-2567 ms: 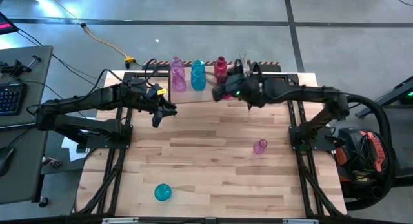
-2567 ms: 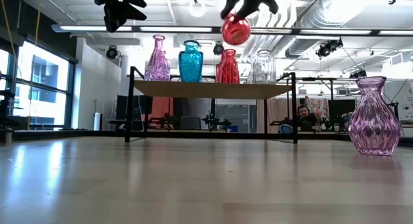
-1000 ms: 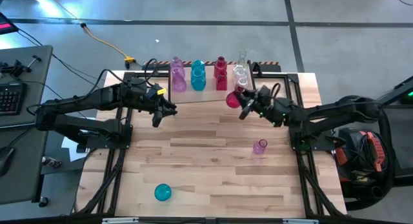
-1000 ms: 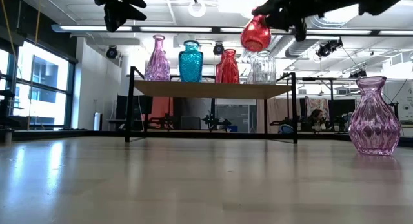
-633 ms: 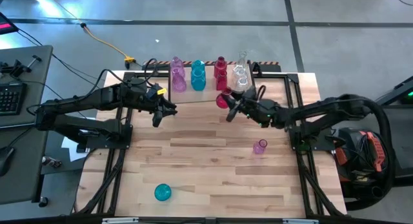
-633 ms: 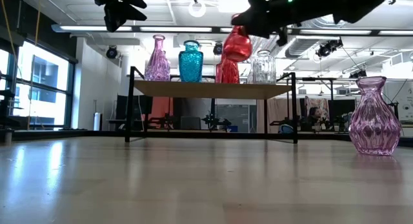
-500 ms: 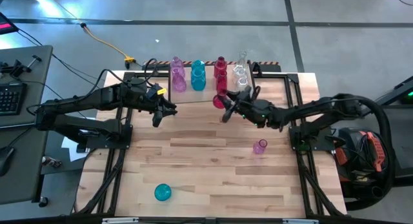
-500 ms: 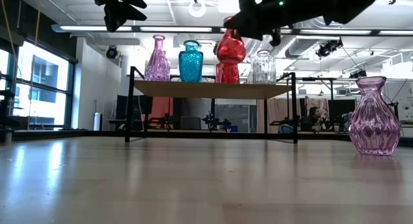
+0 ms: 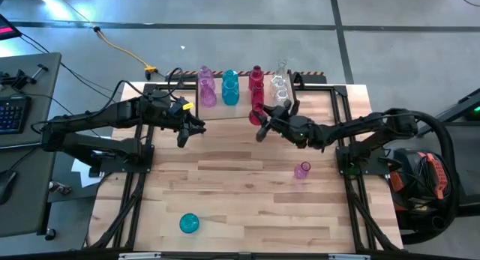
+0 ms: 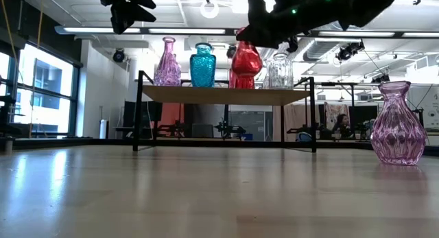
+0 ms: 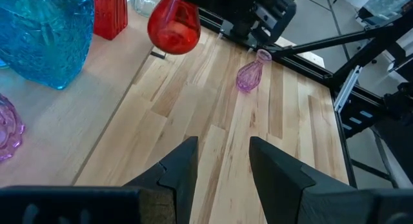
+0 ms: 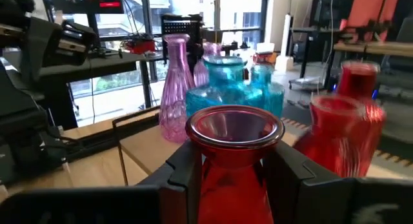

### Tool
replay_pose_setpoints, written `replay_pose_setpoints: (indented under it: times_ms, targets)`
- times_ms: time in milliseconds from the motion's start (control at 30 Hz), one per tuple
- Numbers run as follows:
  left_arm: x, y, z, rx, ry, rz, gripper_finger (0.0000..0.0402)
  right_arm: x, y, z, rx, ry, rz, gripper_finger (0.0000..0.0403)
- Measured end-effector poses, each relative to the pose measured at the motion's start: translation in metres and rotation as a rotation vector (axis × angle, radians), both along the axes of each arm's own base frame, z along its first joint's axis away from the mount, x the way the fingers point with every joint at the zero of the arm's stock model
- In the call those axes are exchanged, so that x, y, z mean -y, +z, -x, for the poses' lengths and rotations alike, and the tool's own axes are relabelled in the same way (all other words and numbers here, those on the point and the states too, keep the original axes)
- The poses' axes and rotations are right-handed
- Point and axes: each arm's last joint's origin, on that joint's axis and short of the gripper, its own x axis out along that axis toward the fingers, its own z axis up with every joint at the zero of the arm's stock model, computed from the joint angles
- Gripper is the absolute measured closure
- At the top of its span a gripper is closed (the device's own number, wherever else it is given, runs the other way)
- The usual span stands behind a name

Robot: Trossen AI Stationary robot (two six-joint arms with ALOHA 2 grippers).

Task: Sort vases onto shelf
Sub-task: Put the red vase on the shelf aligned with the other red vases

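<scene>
Shelf [image 10: 226,94] carries an upright row: pink vase [image 10: 167,62], teal vase [image 10: 203,65], red vase [image 9: 257,74], clear vase [image 10: 279,71]; a round red vase [image 10: 246,60] hangs gripped above its front edge; a purple vase [image 10: 399,124] and teal ball vase [image 9: 189,223] stand on the table.

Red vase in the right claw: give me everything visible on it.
The red vase is translucent red glass with a round bulbous body, a narrower neck and a flared open rim. It hangs upright in the air, clamped at the neck by the right claw, just in front of the shelf edge and a taller red vase standing there. Nothing but the fingers touches it; whether its base clears the shelf top cannot be told.
</scene>
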Motion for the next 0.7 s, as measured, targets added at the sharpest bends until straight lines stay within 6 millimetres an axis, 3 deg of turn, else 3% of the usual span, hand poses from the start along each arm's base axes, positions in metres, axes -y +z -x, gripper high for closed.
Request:
replay_pose_setpoints:
  times_ms: [200,700]
  targets:
    - [0.0,0.0,0.0,0.0,0.0,0.0,0.0271,0.009,-0.01,0.008,0.079,-0.015,-0.051,0.0304]
    - [0.0,0.0,0.0,0.0,0.0,0.0,0.0271,0.026,-0.013,0.01,0.04,-0.004,-0.035,0.0304]
